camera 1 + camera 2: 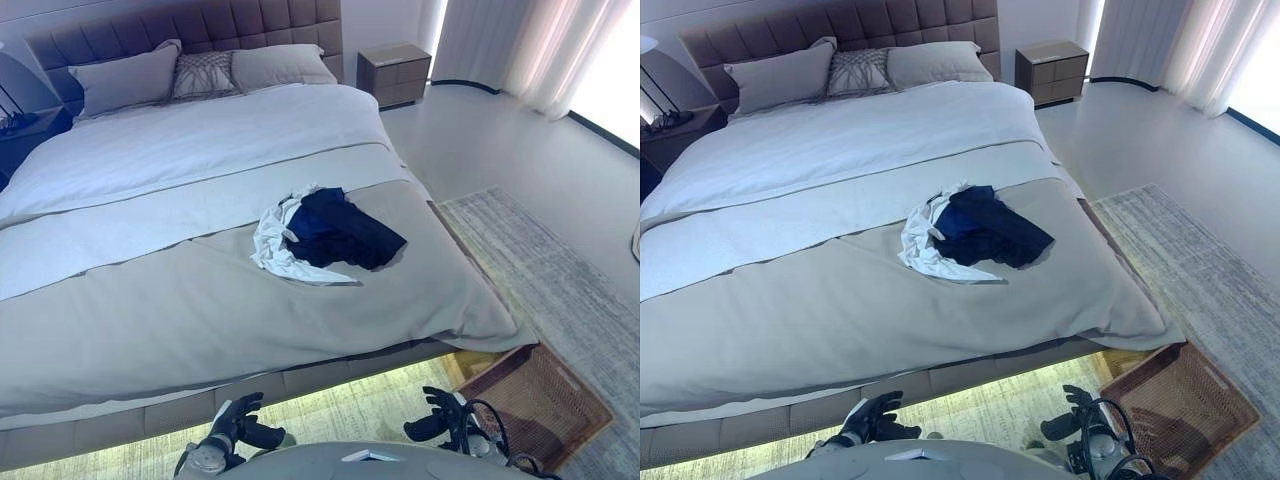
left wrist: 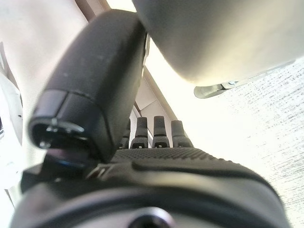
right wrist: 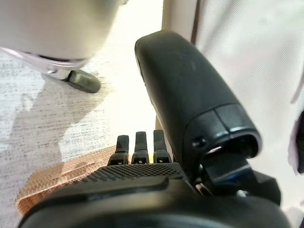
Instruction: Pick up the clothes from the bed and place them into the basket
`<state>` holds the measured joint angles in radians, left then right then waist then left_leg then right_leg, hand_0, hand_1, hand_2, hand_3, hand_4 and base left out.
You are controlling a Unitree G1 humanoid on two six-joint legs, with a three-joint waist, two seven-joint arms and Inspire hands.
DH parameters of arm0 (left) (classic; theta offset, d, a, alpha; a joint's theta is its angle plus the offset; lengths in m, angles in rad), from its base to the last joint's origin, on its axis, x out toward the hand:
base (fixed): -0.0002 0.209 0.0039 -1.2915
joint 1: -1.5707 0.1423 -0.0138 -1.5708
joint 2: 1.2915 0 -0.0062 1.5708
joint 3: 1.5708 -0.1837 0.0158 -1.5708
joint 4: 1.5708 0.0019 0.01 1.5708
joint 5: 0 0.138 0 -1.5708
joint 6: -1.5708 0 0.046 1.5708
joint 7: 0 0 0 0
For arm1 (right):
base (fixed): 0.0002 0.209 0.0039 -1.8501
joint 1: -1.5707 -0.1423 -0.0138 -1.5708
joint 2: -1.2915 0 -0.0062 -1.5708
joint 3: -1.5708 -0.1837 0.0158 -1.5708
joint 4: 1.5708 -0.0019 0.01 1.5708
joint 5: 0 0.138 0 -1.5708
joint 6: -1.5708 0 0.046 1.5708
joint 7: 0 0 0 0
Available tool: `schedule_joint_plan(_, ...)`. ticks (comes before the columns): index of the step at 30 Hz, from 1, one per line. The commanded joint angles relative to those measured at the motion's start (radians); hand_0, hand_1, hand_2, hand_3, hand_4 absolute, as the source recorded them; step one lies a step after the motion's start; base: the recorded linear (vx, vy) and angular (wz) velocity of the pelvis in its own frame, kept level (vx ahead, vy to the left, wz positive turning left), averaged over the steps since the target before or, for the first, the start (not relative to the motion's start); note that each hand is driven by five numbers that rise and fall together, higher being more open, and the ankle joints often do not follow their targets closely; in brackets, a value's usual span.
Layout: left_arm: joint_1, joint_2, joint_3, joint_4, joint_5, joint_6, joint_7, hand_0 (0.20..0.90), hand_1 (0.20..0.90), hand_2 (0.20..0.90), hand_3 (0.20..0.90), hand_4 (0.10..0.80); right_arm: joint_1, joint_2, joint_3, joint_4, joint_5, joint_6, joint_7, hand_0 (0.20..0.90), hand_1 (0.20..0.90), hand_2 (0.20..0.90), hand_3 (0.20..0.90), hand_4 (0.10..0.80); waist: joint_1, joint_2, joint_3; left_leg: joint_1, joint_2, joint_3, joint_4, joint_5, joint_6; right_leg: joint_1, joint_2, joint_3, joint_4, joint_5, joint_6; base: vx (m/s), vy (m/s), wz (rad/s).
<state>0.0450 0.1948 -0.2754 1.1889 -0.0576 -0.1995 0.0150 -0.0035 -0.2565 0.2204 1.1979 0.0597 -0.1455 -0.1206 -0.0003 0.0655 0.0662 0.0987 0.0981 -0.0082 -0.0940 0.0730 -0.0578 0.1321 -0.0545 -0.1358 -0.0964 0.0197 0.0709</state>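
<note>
A dark navy garment [image 1: 345, 230] lies on a white garment [image 1: 275, 245] in a small heap on the grey bed cover, toward the bed's right side. It also shows in the right eye view [image 1: 990, 228]. A brown woven basket [image 1: 535, 400] stands on the floor by the bed's near right corner. My left hand [image 1: 238, 422] and my right hand [image 1: 437, 416] hang low in front of the bed's foot, well short of the clothes. Both hands are empty with fingers relaxed, as the left wrist view [image 2: 142, 130] and the right wrist view [image 3: 137, 147] show.
The wide bed [image 1: 200, 300] has pillows [image 1: 125, 75] against a padded headboard. A nightstand [image 1: 395, 72] stands at the back right. A grey rug [image 1: 560, 270] covers the floor to the right of the bed. Curtains [image 1: 520, 45] hang at the far right.
</note>
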Motion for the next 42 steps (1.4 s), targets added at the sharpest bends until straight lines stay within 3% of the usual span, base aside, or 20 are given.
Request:
schedule_joint_plan(1,-0.092,0.046,0.030,-0.026,-0.033,-0.029,0.025,0.900,0.900,0.900,0.900,0.800,-0.115,-0.002,0.001,-0.087,0.078,-0.089,0.012,0.900,0.900,0.900,0.900,0.800,0.023,-0.071,0.042,0.050,-0.089,0.019,0.007,-0.089,0.060,0.012,-0.033,0.020,0.054,-0.010,0.009,-0.007,-0.029,0.04)
schedule_joint_plan(4,-0.091,0.061,0.033,-0.055,-0.041,-0.027,0.037,0.900,0.900,0.900,0.900,0.800,-0.135,-0.031,0.007,-0.172,0.059,-0.116,-0.010,0.900,0.900,0.900,0.900,0.800,0.029,-0.076,0.045,0.050,-0.087,0.023,0.007,-0.086,0.057,0.013,-0.028,0.019,0.049,-0.007,0.004,-0.001,-0.011,0.08)
schedule_joint_plan(8,-0.085,0.070,0.055,-0.113,-0.100,-0.046,0.036,0.900,0.900,0.900,0.900,0.800,-0.171,-0.093,0.003,-0.337,0.063,-0.102,-0.050,0.900,0.900,0.900,0.900,0.800,0.039,-0.103,0.073,-0.026,-0.107,0.025,0.195,-0.133,0.040,-0.005,-0.037,0.042,0.066,-0.003,-0.019,-0.024,0.058,0.05)
schedule_joint_plan(9,-0.104,0.077,0.050,-0.139,-0.121,-0.049,0.021,0.900,0.900,0.900,0.900,0.800,-0.194,-0.127,-0.002,-0.388,0.057,-0.107,-0.095,0.900,0.900,0.900,0.900,0.800,0.051,-0.101,0.103,-0.069,-0.104,0.033,0.191,-0.108,0.031,-0.020,-0.044,0.030,0.094,-0.002,-0.015,-0.115,0.163,0.14)
schedule_joint_plan(11,-0.133,0.082,0.038,-0.159,-0.109,-0.031,0.013,0.900,0.900,0.900,0.900,0.800,-0.259,-0.160,-0.007,-0.388,0.060,-0.104,-0.115,0.900,0.900,0.900,0.900,0.800,0.057,-0.096,0.119,-0.066,-0.102,0.035,0.170,-0.103,0.044,-0.048,-0.058,0.021,0.123,0.001,-0.009,-0.122,0.198,0.26)
schedule_joint_plan(13,-0.163,0.093,0.019,-0.190,-0.155,-0.023,0.039,0.900,0.900,0.900,0.900,0.800,-0.384,-0.201,0.006,-0.409,0.080,-0.062,-0.159,0.900,0.900,0.900,0.900,0.800,0.067,-0.079,0.136,-0.045,-0.114,0.007,0.101,-0.085,0.076,-0.107,-0.066,0.033,0.224,-0.005,0.007,-0.059,0.258,0.11)
schedule_joint_plan(16,-0.129,0.126,0.040,-0.251,-0.156,-0.049,0.056,0.900,0.900,0.900,0.900,0.800,-0.372,-0.243,-0.024,-0.519,0.048,-0.049,-0.180,0.900,0.900,0.900,0.900,0.800,0.065,-0.066,0.150,-0.019,-0.128,-0.004,0.069,-0.078,0.096,-0.218,-0.067,0.035,0.496,0.038,0.041,0.078,0.156,-0.14)
schedule_joint_plan(20,-0.111,0.167,0.049,-0.282,-0.188,-0.076,0.064,0.900,0.900,0.900,0.900,0.800,-0.419,-0.286,-0.022,-0.557,0.012,-0.045,-0.216,0.900,0.900,0.900,0.900,0.800,0.050,-0.070,0.159,0.026,-0.132,-0.061,0.035,-0.083,0.083,-0.255,-0.049,0.080,0.382,0.075,0.040,0.168,-0.108,0.10)
schedule_joint_plan(23,-0.180,0.189,0.030,-0.314,-0.168,-0.089,0.067,0.900,0.900,0.900,0.900,0.800,-0.543,-0.295,0.016,-0.547,-0.043,0.001,-0.293,0.900,0.900,0.900,0.900,0.800,0.047,-0.075,0.161,0.004,-0.129,-0.086,0.069,-0.116,0.081,-0.242,-0.044,0.139,0.222,0.062,0.023,0.098,-0.236,0.49)
schedule_joint_plan(26,-0.235,0.183,0.010,-0.379,-0.179,-0.070,0.079,0.900,0.900,0.900,0.900,0.800,-0.655,-0.336,0.044,-0.526,-0.041,0.091,-0.298,0.900,0.900,0.900,0.900,0.800,0.073,-0.086,0.159,-0.045,-0.111,-0.059,0.092,-0.098,0.067,-0.185,-0.040,0.093,0.189,0.033,0.007,0.050,-0.208,0.57)
schedule_joint_plan(33,-0.247,0.223,-0.047,-0.580,-0.235,-0.147,0.029,0.900,0.900,0.900,0.900,0.800,-0.769,-0.466,0.055,-0.416,-0.068,0.149,-0.302,0.900,0.900,0.900,0.900,0.800,0.120,-0.086,0.209,-0.151,-0.096,-0.073,0.209,-0.104,0.030,-0.205,-0.068,-0.004,0.243,-0.015,-0.016,0.020,-0.075,0.47)
schedule_joint_plan(42,-0.279,0.271,-0.072,-0.765,-0.360,-0.239,0.052,0.900,0.900,0.900,0.900,0.800,-0.918,-0.529,0.138,-0.276,-0.110,0.178,-0.303,0.900,0.900,0.900,0.900,0.800,0.149,-0.028,0.325,-0.300,-0.133,-0.109,0.346,-0.132,0.033,-0.370,-0.105,-0.033,0.411,-0.069,-0.038,-0.039,0.044,0.14)
